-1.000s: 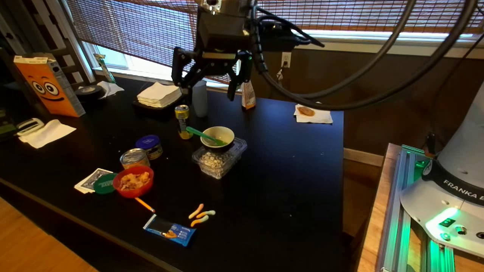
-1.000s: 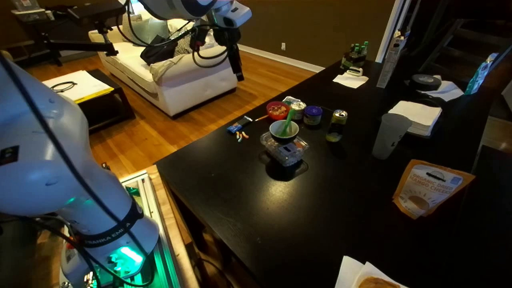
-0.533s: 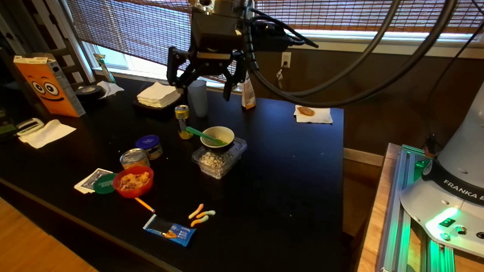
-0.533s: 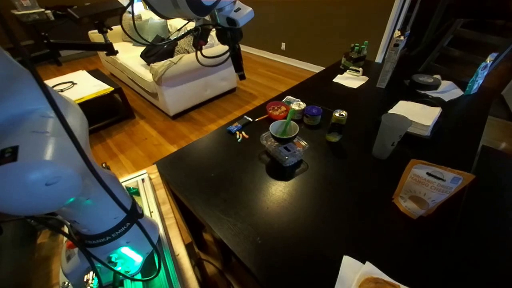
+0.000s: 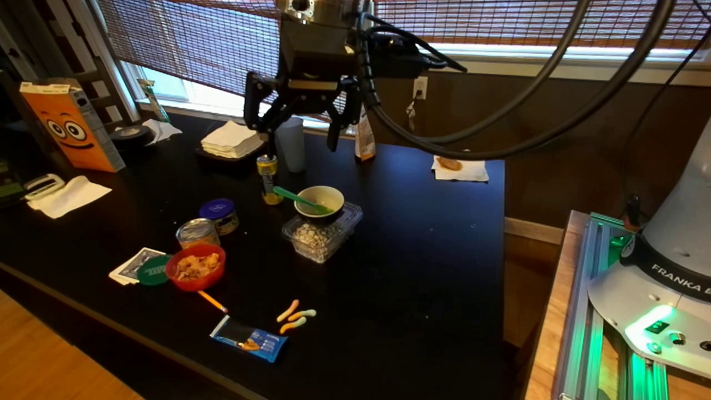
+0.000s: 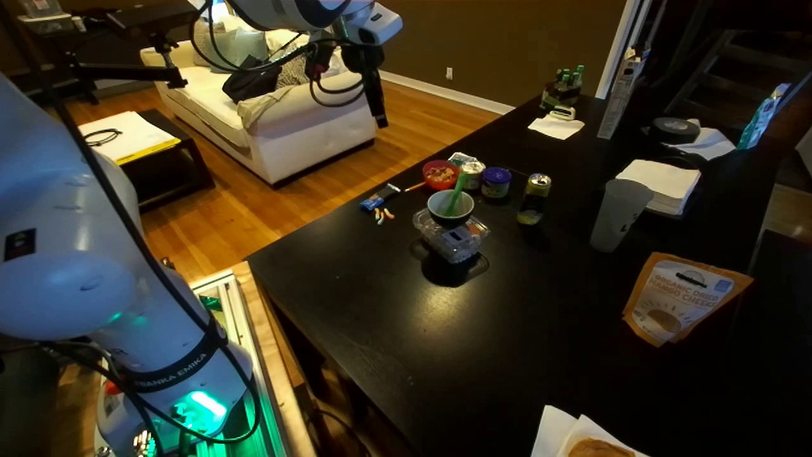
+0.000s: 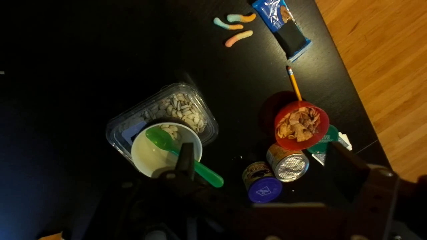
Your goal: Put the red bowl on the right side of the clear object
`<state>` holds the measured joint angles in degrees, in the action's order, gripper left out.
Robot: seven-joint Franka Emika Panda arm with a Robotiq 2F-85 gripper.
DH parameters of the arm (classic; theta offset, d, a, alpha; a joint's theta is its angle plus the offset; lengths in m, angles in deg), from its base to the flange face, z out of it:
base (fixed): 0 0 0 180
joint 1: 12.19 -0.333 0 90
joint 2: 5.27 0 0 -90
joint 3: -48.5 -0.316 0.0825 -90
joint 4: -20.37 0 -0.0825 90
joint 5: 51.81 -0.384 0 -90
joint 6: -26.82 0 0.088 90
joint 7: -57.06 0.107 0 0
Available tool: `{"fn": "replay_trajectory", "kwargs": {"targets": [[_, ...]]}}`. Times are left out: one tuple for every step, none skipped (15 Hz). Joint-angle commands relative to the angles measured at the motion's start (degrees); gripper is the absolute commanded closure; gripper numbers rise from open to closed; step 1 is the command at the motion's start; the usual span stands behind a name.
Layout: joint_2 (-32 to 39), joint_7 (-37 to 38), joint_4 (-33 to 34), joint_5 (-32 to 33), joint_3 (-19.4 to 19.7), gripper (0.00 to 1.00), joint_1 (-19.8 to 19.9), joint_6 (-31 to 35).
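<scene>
The red bowl (image 5: 191, 284) holds flaky food and sits upright on the dark table, beside a foil-topped can and partly over a green round lid. It also shows in an exterior view (image 6: 436, 186) and the wrist view (image 7: 293, 144). The clear object, a see-through tub (image 5: 352, 214) of pale seeds, stands mid-table, also in an exterior view (image 6: 466, 246) and the wrist view (image 7: 213, 126). A pale bowl (image 5: 331, 195) with a green spoon rests on it and hides part of it. My gripper (image 5: 301, 144) is open and empty, high above the table; its fingers (image 7: 262, 151) frame the wrist view's lower part.
Near the red bowl are the foil-topped can (image 5: 198, 232), a blue-lidded can (image 5: 218, 215), the green lid (image 5: 154, 270), a pencil (image 5: 213, 301) and a blue snack bar (image 5: 250, 339). Candy worms (image 5: 294, 315), a yellow drink can (image 5: 268, 179) and a tall cup (image 5: 293, 145) stand or lie around the tub.
My gripper has shifted slightly left in an exterior view over the second, mostly in its first half. It stays open. The cables swing with it. The table objects have not moved.
</scene>
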<state>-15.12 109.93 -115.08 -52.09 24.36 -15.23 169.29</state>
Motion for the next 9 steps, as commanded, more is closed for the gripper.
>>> {"fn": "replay_trajectory", "kwargs": {"targets": [[7.85, 3.16, 5.07, 2.17, 1.26, 0.0, -3.54, 0.6], [9.91, 4.23, 6.34, 2.97, 1.4, 0.0, -4.21, 0.77], [12.29, 4.68, 7.95, 2.82, 1.81, 0.0, -5.18, 1.26], [14.83, 4.83, 9.63, 2.21, 2.37, 0.0, -6.24, 2.36], [17.09, 5.6, 11.15, 2.83, 3.11, 0.0, -7.24, 3.67], [19.66, 5.13, 13.15, 1.6, 3.94, 0.0, -8.45, 4.6], [22.19, 5.67, 15.1, 2.12, 4.97, 0.0, -9.62, 5.32], [24.56, 5.52, 17.07, 1.81, 6.09, 0.0, -10.79, 5.65], [26.92, 5.69, 19.09, 1.82, 7.4, 0.0, -11.96, 5.89]]}}
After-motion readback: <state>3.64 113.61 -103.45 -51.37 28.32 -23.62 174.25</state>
